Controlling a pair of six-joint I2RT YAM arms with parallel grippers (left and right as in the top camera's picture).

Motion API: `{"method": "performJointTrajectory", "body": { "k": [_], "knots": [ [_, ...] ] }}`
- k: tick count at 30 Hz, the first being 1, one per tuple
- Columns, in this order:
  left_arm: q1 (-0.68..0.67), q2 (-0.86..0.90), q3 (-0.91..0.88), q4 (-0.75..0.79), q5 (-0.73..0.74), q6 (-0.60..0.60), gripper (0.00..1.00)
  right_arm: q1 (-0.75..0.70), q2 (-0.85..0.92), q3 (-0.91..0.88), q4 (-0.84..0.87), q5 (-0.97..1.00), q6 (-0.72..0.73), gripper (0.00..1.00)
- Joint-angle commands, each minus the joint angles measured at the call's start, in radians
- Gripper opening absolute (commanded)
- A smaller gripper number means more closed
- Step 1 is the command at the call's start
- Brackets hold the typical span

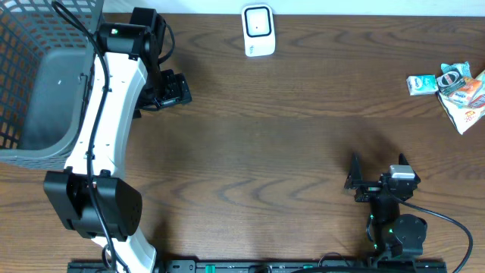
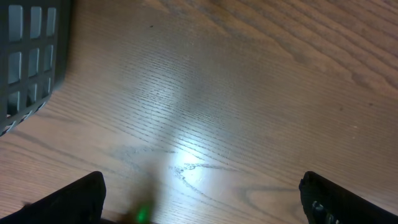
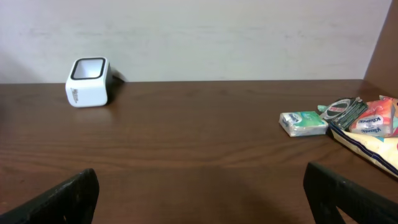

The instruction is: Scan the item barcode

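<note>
Woodgrain table (image 1: 288,152) bears boxy white scanner (image 1: 258,30), grey mesh basket (image 1: 23,45).

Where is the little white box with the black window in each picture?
Overhead: the white box sits at the top edge, near the middle.
Left wrist: not in it; only bare table and a corner of the grey basket.
Right wrist: the box is far left, by the wall.
Shared landmark: the green packet, right of the box in the overhead and right wrist views.
</note>
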Motion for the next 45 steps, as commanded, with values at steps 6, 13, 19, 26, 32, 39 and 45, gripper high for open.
{"method": "performJointTrajectory", "body": {
  "k": [6, 13, 19, 26, 32, 39, 45],
  "knots": [
    [0.0, -0.017, -0.002, -0.002, 0.002, -0.006, 0.98, -0.003, -0.005, -0.002, -0.004, -0.003, -0.015, 0.99],
    [0.0, -0.017, -0.002, -0.002, 0.002, -0.006, 0.98, -0.003, -0.005, -0.002, -0.005, -0.003, -0.015, 0.99],
    [0.0, -0.017, -0.002, -0.008, -0.041, 0.028, 0.97, -0.003, -0.005, -0.002, -0.004, -0.003, -0.015, 0.99],
    [-0.051, -0.122, -0.051, 0.037, -0.037, -0.005, 0.98, -0.003, -0.005, -0.002, -0.004, -0.003, -0.015, 0.99],
    [-0.102, -0.37, -0.329, 0.285, -0.039, 0.021, 0.98, -0.003, -0.005, -0.002, -0.004, -0.003, -0.015, 0.99],
    [-0.066, -0.684, -0.723, 0.453, -0.039, 0.122, 0.98, -0.003, -0.005, -0.002, -0.004, -0.003, -0.015, 0.99],
    [-0.026, -0.961, -1.006, 0.585, -0.035, 0.14, 0.98, -0.003, -0.005, -0.002, -0.005, -0.003, -0.015, 0.99]
  ]
}}
